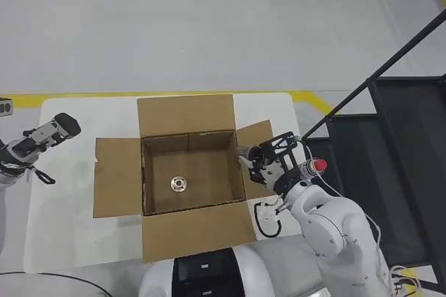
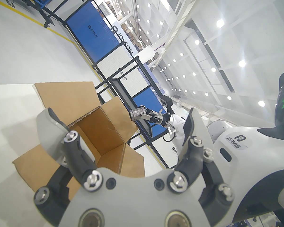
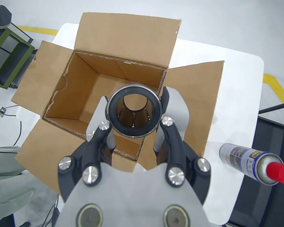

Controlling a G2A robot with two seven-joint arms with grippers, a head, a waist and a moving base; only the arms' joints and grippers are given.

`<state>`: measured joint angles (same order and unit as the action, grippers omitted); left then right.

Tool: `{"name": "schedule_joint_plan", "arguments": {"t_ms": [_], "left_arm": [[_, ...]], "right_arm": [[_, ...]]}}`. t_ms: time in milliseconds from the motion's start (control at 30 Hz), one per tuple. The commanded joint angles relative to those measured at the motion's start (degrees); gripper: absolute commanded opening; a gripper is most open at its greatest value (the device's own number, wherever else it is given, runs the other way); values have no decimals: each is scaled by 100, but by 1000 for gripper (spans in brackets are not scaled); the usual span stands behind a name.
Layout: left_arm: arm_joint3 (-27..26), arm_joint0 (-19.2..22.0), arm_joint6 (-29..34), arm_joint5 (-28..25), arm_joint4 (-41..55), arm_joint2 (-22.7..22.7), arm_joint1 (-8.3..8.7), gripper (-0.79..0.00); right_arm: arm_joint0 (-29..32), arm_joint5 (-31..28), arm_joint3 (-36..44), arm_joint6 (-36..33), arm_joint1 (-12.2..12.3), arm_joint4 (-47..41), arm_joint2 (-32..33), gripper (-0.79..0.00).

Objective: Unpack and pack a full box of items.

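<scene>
**Desk:** What are you looking at, largest first?

**Floor:** Your white table [image 1: 67, 185] carries the open cardboard box [image 1: 189, 115], all four flaps folded out. A spray can with a red cap [image 3: 250, 164] stands upright at the table's right edge, well outside the box.

**Desk:** And your arms?

**Floor:** Your right gripper [image 3: 135, 99] is clamped on a metal bearing sleeve [image 3: 134, 122], black-ringed end toward the wrist camera, held in the air over the box's right rim and flap. Your left gripper [image 1: 67, 126] is held over the table's left end, fingers spread wide and empty.

**Desk:** Anything inside?

**Floor:** One small round metal part [image 1: 179, 182] on the box floor, near the middle.

**Desk:** So how far along are you?

**Floor:** By my reading, the box is all but emptied: can out, sleeve in hand, one piece inside. Whether the sleeve is leaving or returning, these views can't tell you. Repacking looks mostly ahead.
</scene>
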<state>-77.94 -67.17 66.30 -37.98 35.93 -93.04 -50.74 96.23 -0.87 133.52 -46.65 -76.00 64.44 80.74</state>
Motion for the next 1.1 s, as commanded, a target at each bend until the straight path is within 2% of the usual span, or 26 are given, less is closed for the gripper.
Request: {"name": "schedule_joint_plan", "arguments": {"t_ms": [0,667,867,1067], "left_arm": [[0,0,0,0,0,0,0,0],[0,0,0,0,0,0,0,0],[0,0,0,0,0,0,0,0],[0,0,0,0,0,0,0,0]], "right_arm": [[0,0,-1,0,0,0,0,-785],[5,17,-43,105,5,-70,94,-785],[191,-103,112,35,59,-991,1079,-785],[612,-531,112,-55,129,-1921,2354,-785]]}}
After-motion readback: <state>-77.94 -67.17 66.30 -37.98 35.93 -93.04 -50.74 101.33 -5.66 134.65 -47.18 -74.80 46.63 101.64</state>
